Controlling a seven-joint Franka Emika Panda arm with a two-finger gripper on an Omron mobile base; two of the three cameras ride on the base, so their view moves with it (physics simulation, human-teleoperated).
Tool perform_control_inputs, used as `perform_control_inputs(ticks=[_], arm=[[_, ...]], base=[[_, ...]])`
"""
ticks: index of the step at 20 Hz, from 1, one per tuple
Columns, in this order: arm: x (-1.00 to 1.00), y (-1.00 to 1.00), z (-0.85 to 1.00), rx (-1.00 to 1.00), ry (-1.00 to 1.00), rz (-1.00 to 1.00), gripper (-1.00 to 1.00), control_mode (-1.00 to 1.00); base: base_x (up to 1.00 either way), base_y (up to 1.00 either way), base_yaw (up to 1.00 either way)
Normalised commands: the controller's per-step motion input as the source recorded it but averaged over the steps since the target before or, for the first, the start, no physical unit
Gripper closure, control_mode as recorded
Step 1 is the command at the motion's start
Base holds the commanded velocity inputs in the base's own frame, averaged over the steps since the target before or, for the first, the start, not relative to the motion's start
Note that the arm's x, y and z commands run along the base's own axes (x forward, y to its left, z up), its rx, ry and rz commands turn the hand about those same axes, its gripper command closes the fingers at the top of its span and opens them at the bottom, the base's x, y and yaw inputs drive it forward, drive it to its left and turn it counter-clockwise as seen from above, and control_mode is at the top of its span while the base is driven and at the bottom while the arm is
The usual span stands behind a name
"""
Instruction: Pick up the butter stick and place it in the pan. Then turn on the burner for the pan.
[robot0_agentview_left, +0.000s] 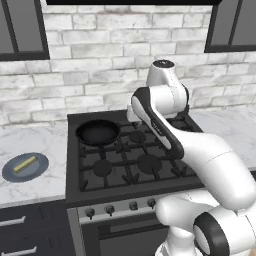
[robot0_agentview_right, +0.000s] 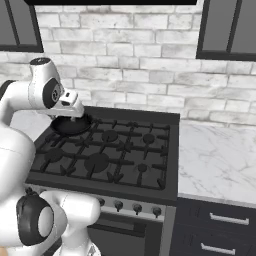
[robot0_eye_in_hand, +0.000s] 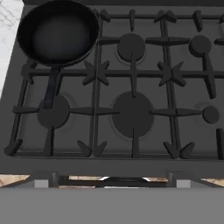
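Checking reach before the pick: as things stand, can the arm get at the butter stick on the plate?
Probably yes. The butter stick lies uncovered on the plate on the counter left of the stove, with nothing over it. The arm is folded above the stove, so it must swing well left.

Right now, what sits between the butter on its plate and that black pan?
In the left base view, bare marble counter and the stove's dark left edge separate the butter stick from the pan.
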Motion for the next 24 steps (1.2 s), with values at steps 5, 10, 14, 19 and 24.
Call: perform_control_inputs(ticks=[5, 10, 14, 19, 24], arm=[[-0.03, 0.98, -0.09, 0.0, 0.0, -0.12, -1.0, -1.0], [0.0, 0.7, -0.16, 0.0, 0.01, -0.09, -1.0, -1.0], [0.01, 0.63, -0.16, 0.0, 0.05, -0.02, -1.0, -1.0], [0.03, 0.56, -0.1, 0.01, 0.09, 0.0, -1.0, -1.0], [0.0, 0.58, -0.13, 0.04, 0.04, -0.05, -1.0, -1.0]], base=[[0.0, 0.0, 0.0], [0.0, 0.0, 0.0], [0.0, 0.0, 0.0], [0.0, 0.0, 0.0], [0.0, 0.0, 0.0]])
